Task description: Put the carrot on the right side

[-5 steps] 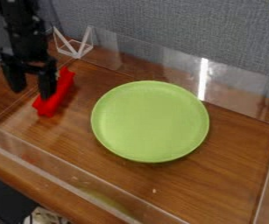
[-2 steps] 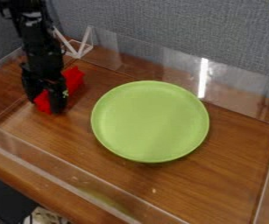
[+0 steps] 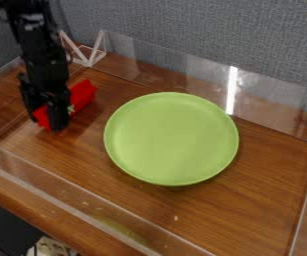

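The carrot (image 3: 80, 94) is a bright red blocky bar lying on the wooden table at the left, just left of the round lime-green plate (image 3: 172, 137). My black gripper (image 3: 52, 112) points straight down onto the carrot's middle. Its fingers (image 3: 42, 105) are drawn in against the bar's sides. Red shows past the fingers on the upper right and a little at the lower left; the middle of the bar is hidden by the gripper. The carrot still rests on the table.
Clear acrylic walls (image 3: 229, 80) ring the wooden table top (image 3: 269, 170). A white wire frame (image 3: 86, 47) stands at the back left, behind the arm. Bare wood lies to the right of the plate and along the front.
The gripper has shifted right from beside the carrot to over it, sunk onto it, and its fingers have narrowed around the bar. The carrot has shifted and turned a little; the plate has stayed put.
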`<control>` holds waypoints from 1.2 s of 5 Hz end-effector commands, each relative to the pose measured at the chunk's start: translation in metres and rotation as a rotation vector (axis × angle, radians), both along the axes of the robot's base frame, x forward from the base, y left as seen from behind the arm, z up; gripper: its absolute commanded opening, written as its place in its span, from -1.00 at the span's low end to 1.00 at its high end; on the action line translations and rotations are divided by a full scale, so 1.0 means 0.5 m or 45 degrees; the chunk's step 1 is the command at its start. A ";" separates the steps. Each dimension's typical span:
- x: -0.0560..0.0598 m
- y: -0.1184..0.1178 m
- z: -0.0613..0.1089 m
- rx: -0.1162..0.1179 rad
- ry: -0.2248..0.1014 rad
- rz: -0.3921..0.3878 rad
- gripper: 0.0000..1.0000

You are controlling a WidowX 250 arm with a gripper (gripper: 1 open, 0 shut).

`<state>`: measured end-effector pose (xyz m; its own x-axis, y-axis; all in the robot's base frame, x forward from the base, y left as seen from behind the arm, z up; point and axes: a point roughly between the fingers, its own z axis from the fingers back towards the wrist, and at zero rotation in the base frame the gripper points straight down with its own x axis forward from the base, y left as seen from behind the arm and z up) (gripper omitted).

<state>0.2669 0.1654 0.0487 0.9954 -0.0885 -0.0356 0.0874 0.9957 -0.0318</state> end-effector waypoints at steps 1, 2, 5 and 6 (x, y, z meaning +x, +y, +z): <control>0.007 0.038 0.072 0.056 -0.095 0.121 -1.00; 0.028 0.041 0.050 0.042 -0.083 0.082 -1.00; 0.034 -0.002 0.117 0.051 -0.131 0.125 -1.00; 0.028 -0.006 0.103 0.049 -0.108 0.213 -1.00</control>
<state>0.2761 0.1630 0.0859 0.9966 0.0827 0.0061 -0.0826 0.9965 -0.0157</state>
